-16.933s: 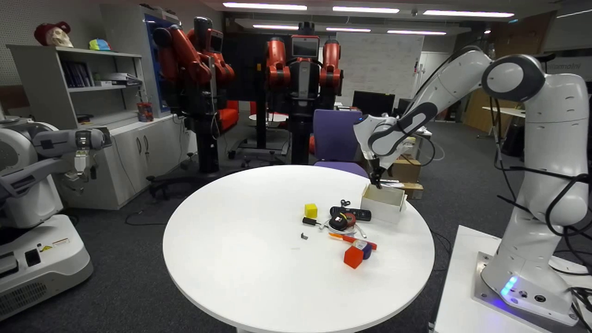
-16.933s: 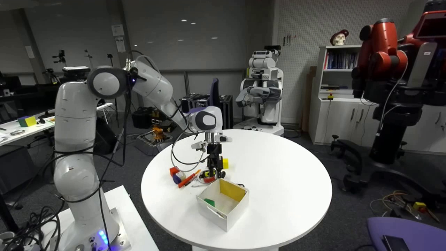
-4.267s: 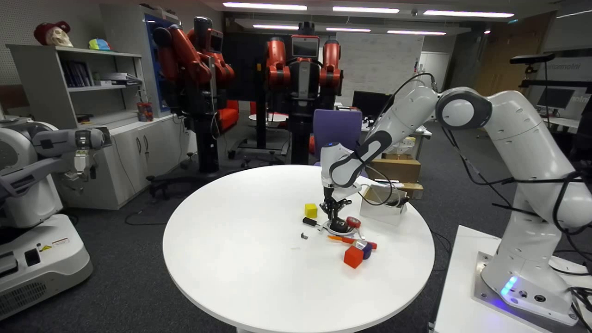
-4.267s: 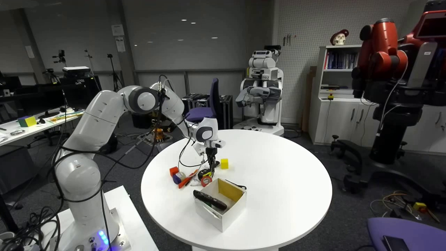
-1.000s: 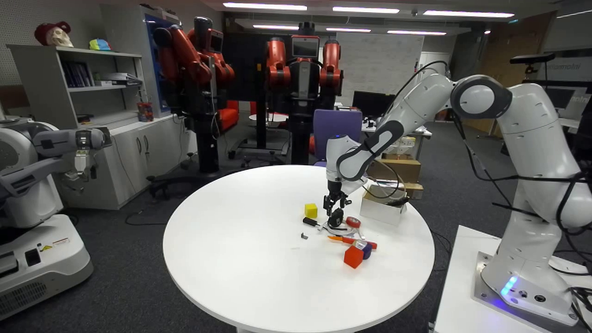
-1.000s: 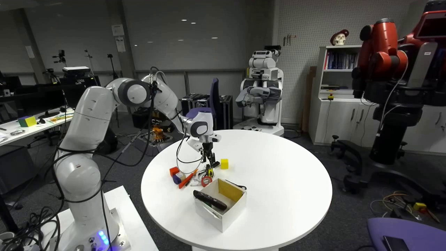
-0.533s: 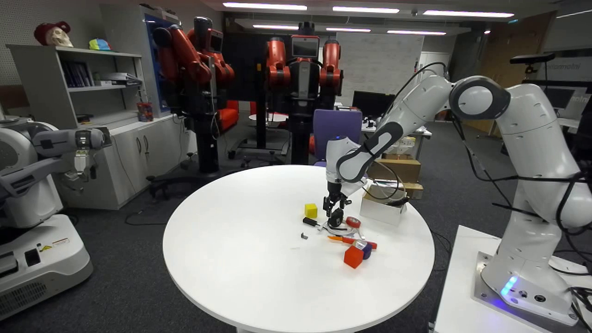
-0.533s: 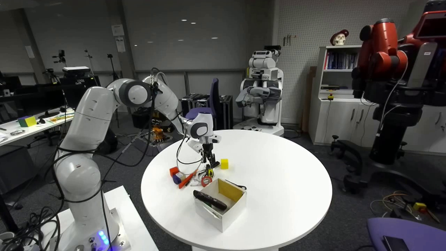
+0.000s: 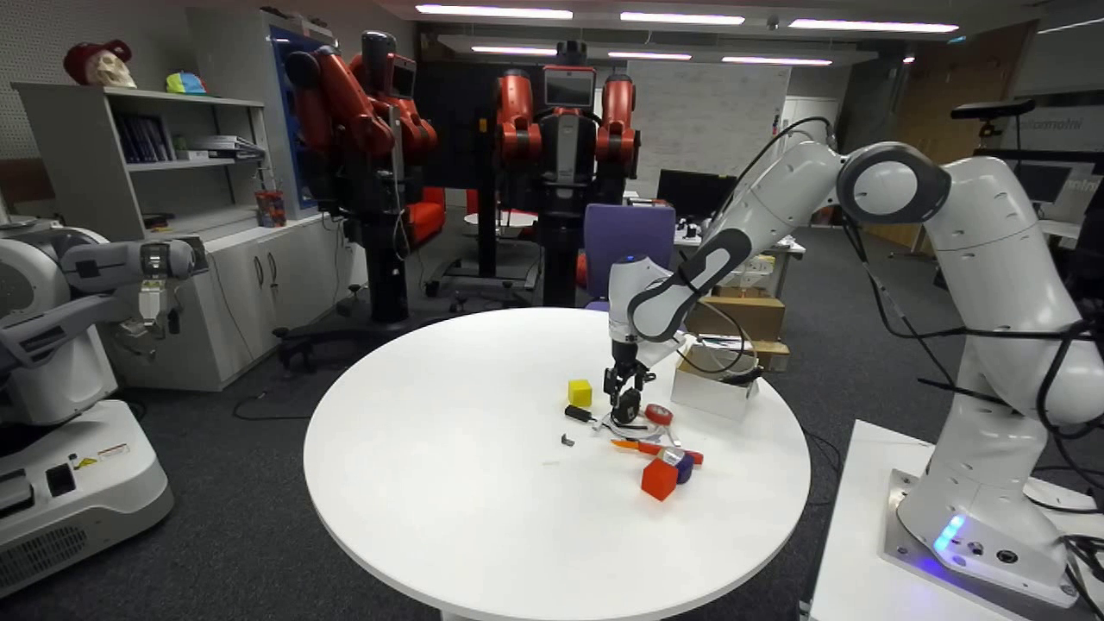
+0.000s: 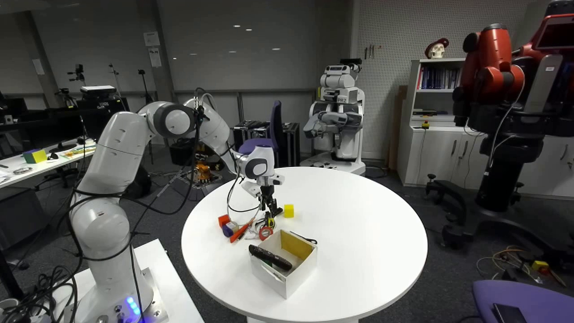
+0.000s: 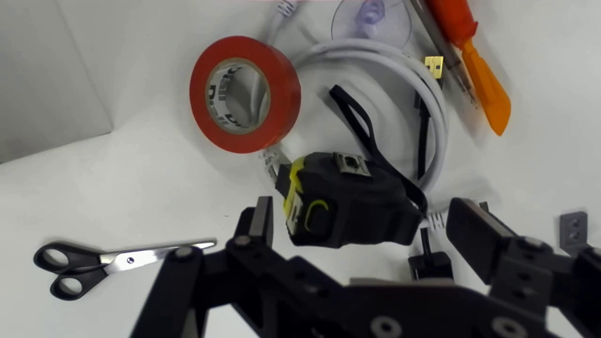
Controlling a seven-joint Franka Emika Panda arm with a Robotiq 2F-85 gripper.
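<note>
A grey-carpeted lab surrounds a round white table (image 10: 367, 251), on which the black and yellow tape measure (image 11: 357, 211) sits among small items. Well beyond the tape measure, in an exterior view, stands a white robot (image 10: 338, 112) with PR2 printed on its chest; a wall sign (image 9: 1052, 123), also far behind the tape measure, carries lettering only partly visible.

The gripper (image 11: 361, 218) hangs at the tape measure with its fingers (image 11: 260, 223) spread wide, one to either side of it; in the wrist view a gap shows between each finger and the case. The label on the tape measure's yellow front is too small to read.

In the wrist view, above and left of the tape measure, a red tape roll (image 11: 284, 98) has Diall printed repeatedly inside its core. A white cable (image 11: 441, 126) coils above the tape measure, which overlaps part of the loop. Black-handled scissors (image 11: 129, 259) lie lower left of the tape measure, an orange-tipped tool (image 11: 486, 89) to its upper right. In an exterior view a yellow cube (image 10: 289, 211) is near the tape measure, and a white box (image 10: 300, 274) stands on the camera's side of it, a black remote (image 10: 270, 257) lying slantwise inside.
</note>
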